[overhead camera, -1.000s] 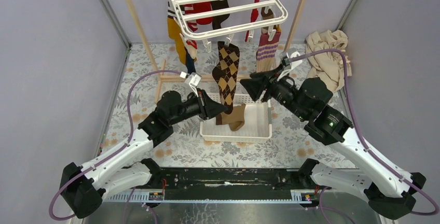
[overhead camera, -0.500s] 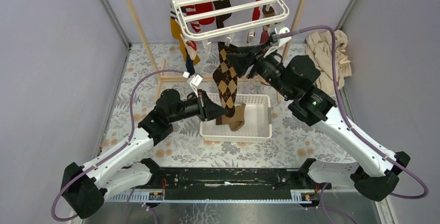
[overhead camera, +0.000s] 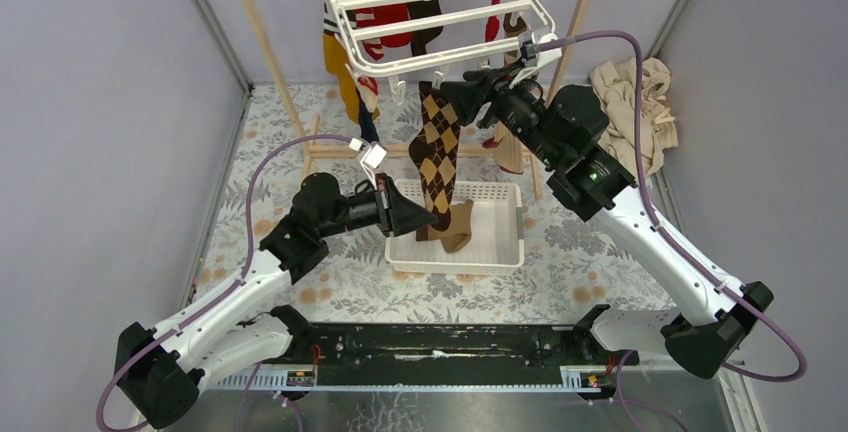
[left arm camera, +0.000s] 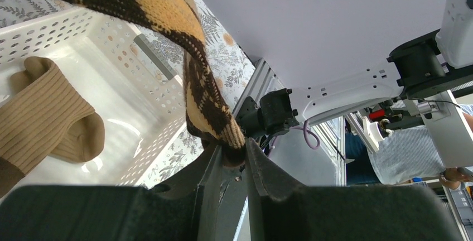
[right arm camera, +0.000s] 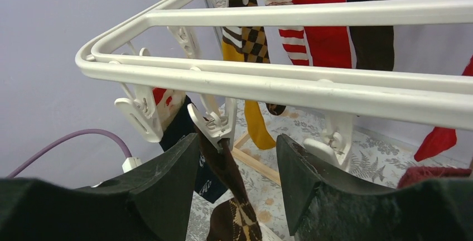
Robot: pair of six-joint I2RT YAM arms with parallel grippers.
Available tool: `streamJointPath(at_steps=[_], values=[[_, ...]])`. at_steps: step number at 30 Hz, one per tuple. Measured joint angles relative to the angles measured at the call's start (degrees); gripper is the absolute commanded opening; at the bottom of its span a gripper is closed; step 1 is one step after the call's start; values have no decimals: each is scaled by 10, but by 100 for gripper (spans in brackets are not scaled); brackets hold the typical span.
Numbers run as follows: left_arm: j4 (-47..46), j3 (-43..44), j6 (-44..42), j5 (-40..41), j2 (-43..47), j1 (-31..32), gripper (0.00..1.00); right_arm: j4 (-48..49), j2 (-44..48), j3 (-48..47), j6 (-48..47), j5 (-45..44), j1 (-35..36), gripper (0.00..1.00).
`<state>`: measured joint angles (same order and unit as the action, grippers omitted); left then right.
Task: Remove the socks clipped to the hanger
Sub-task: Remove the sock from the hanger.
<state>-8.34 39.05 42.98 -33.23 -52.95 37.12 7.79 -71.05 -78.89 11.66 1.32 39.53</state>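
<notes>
Hanger [overhead camera: 440, 18] hangs at the far end of the table, tilted, with red and mustard socks [overhead camera: 385, 2] clipped under it. Brown argyle sock [overhead camera: 437, 147] hangs from a clip [right arm camera: 215, 126] on the near rail and reaches down to the white basket [overhead camera: 500, 244].

Left gripper [left arm camera: 233, 154]: jaws narrow, pinching the toe end of the argyle sock just above the basket rim.

Right gripper [right arm camera: 237, 146]: jaws wide, one finger on each side of the clip that holds the argyle sock, just under the rail. Holds nothing.

Tan sock [left arm camera: 44, 124] lies in the basket.
</notes>
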Motion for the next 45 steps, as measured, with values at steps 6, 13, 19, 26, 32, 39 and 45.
streamJointPath(at_steps=[6, 13, 19, 26, 32, 39, 45], values=[[0, 0, 0, -7, 0, 0, 28, 23, -12, 0, 8, 26, -6, 61], [0, 0, 0, -15, 0, 0, 28, 49, -24, 0, 15, 40, -7, 61], [0, 0, 0, -20, 0, 0, 28, 62, -40, 0, 19, 43, -7, 60], [0, 0, -1, -24, 0, 0, 28, 76, -44, 0, 23, 43, -7, 59], [0, 0, -3, -25, -6, -1, 27, 84, -44, 0, 23, 43, -9, 45], [0, 0, -5, -29, -12, -2, 27, 86, -45, 0, 24, 44, -10, 18], [0, 0, -5, -30, -14, -4, 26, 88, -45, 0, 25, 44, -11, 26]])
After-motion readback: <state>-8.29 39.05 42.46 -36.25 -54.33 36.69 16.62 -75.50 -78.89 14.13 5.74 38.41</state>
